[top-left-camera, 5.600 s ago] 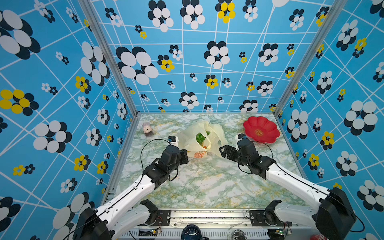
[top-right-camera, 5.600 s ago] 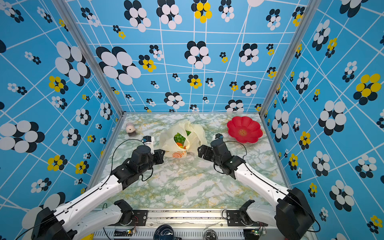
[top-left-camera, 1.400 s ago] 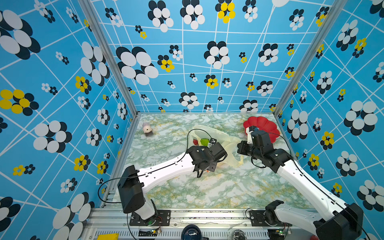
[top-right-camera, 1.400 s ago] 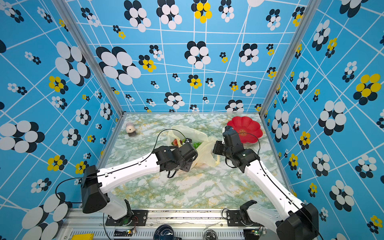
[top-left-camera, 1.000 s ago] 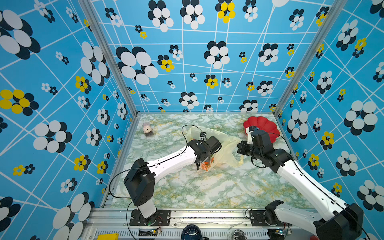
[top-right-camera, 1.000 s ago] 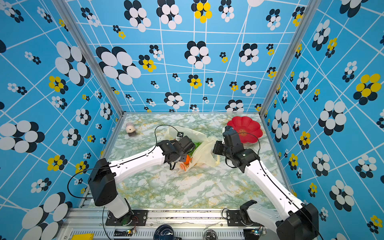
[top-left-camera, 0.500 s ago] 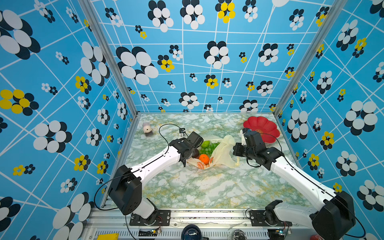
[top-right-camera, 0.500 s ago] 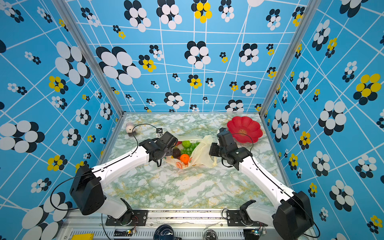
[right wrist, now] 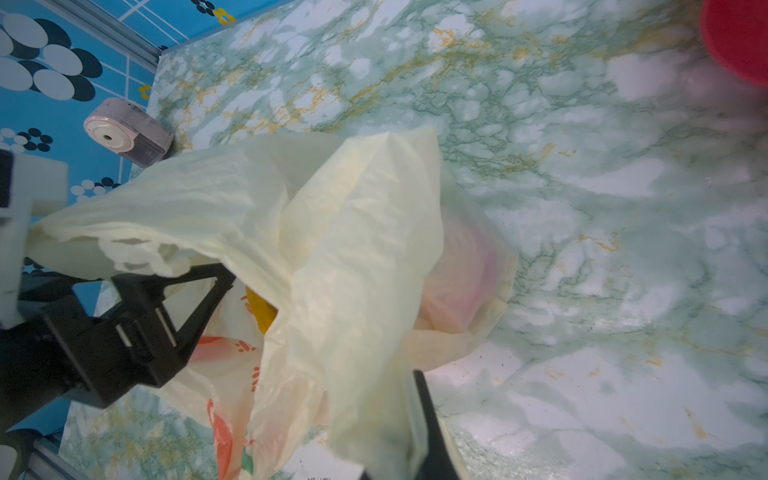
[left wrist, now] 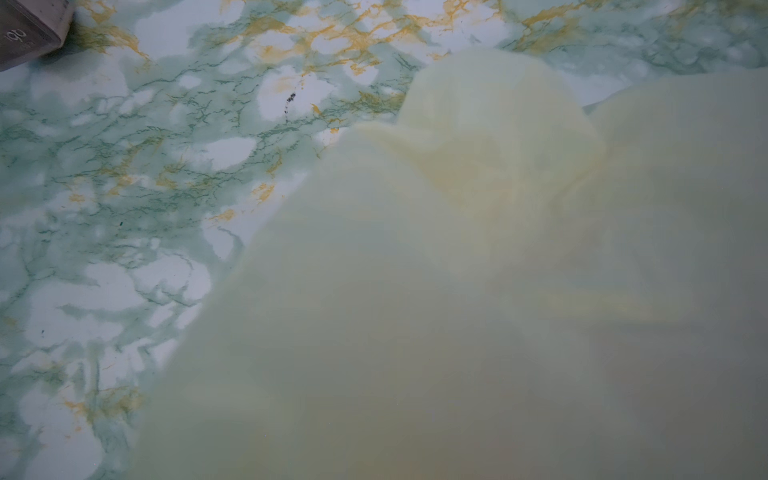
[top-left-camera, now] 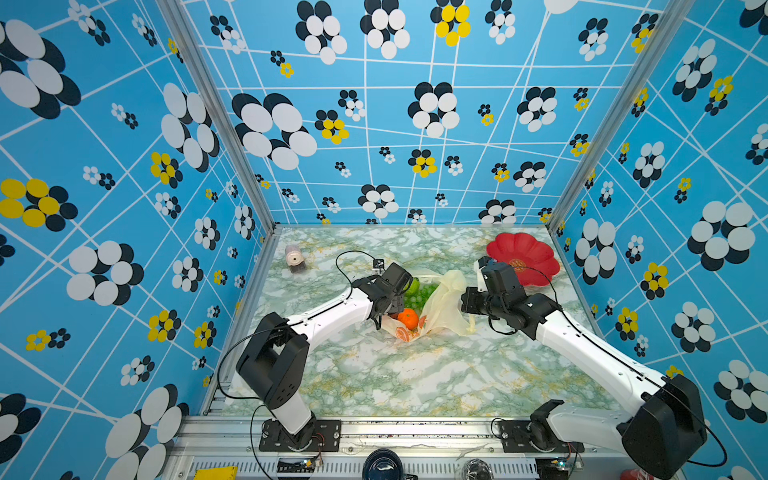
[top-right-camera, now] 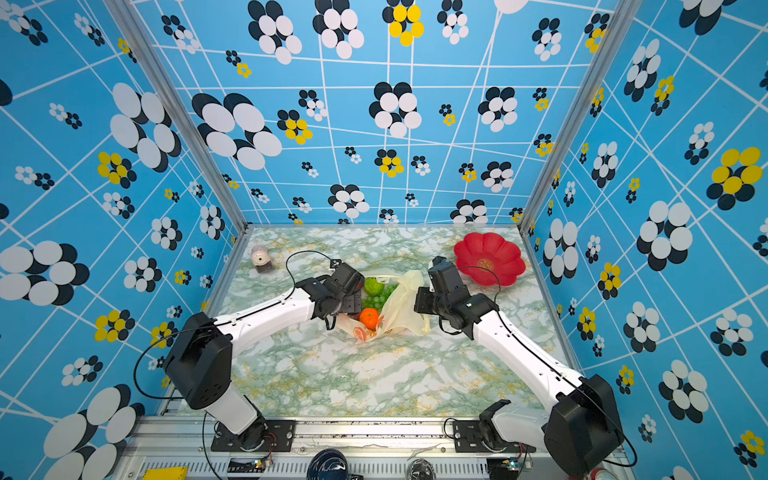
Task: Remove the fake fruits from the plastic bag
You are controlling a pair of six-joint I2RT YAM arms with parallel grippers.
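Both top views show the plastic bag (top-left-camera: pixel 446 307) at the middle of the worktop (top-left-camera: pixel 374 374), its right side pinched up by the closed right end effector (top-left-camera: pixel 466 300). An orange (top-left-camera: pixel 408 318) and a green grape bunch (top-left-camera: pixel 423 296) lie in its spread mouth. At the mouth's left edge sits the left end effector (top-left-camera: pixel 394 307), its jaws hidden, so open or closed cannot be told.
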